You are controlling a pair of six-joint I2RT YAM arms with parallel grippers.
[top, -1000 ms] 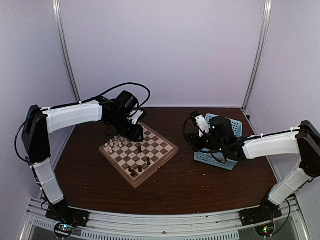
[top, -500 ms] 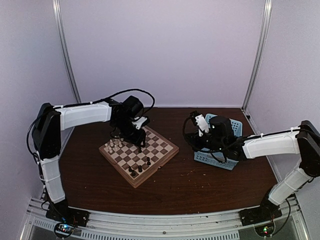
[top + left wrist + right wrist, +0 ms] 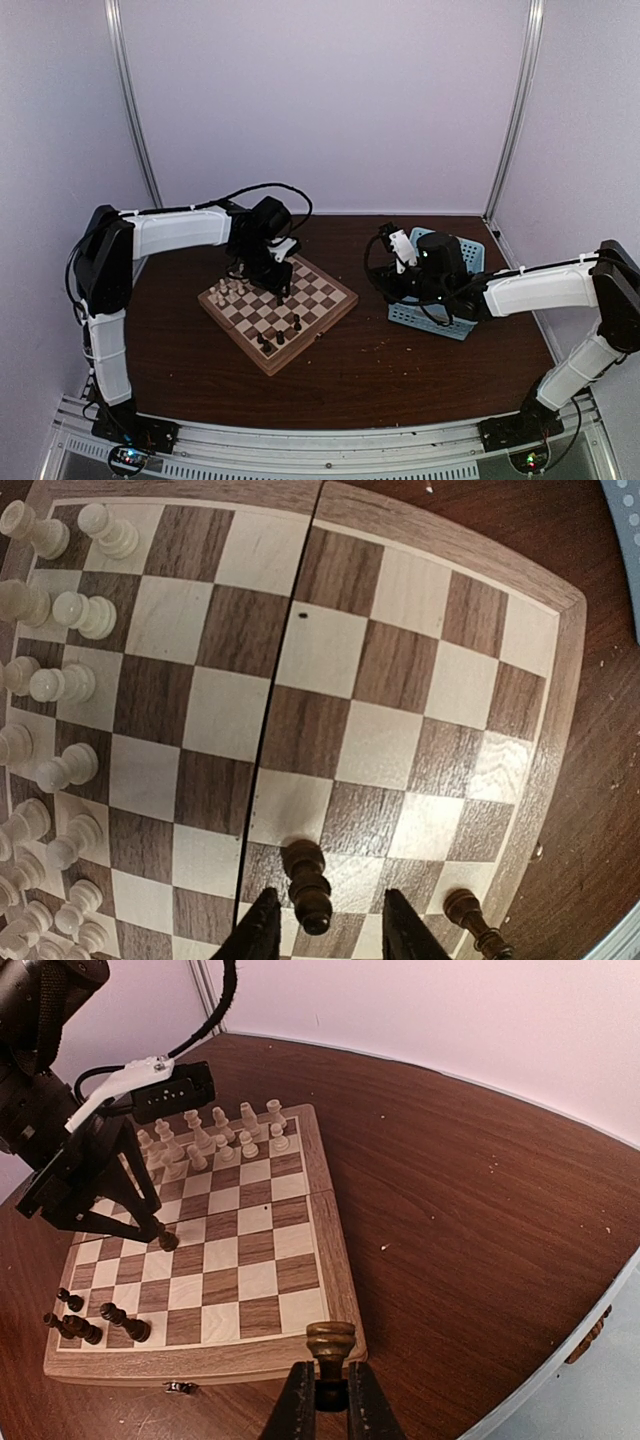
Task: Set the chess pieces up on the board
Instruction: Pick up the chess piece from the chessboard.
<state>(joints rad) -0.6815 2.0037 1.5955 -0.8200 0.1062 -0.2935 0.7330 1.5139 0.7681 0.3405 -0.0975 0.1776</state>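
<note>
The board (image 3: pixel 322 290) lies left of centre on the dark table. Cream chess pieces (image 3: pixel 228 290) crowd its far-left side, and a few dark ones (image 3: pixel 280 335) stand along its near edge. My left gripper (image 3: pixel 279 291) reaches down over the board. In the left wrist view it (image 3: pixel 330 912) is open, its fingers either side of an upright dark pawn (image 3: pixel 308 880) with a gap on both sides. Another dark piece (image 3: pixel 473 923) stands to its right. My right gripper (image 3: pixel 330 1397) is shut on a dark brown piece (image 3: pixel 330 1345), held above the table just off the board (image 3: pixel 250 1280).
A light blue lattice basket (image 3: pixel 425 318) sits on the table under my right arm (image 3: pixel 530 290), right of the board. Its rim shows in the right wrist view (image 3: pixel 600 1360). Small crumbs dot the tabletop. Pale walls and metal posts enclose the table.
My left gripper has moved down over the dark pawn in the middle of the board, and its jaws have narrowed. The right arm has not moved.
</note>
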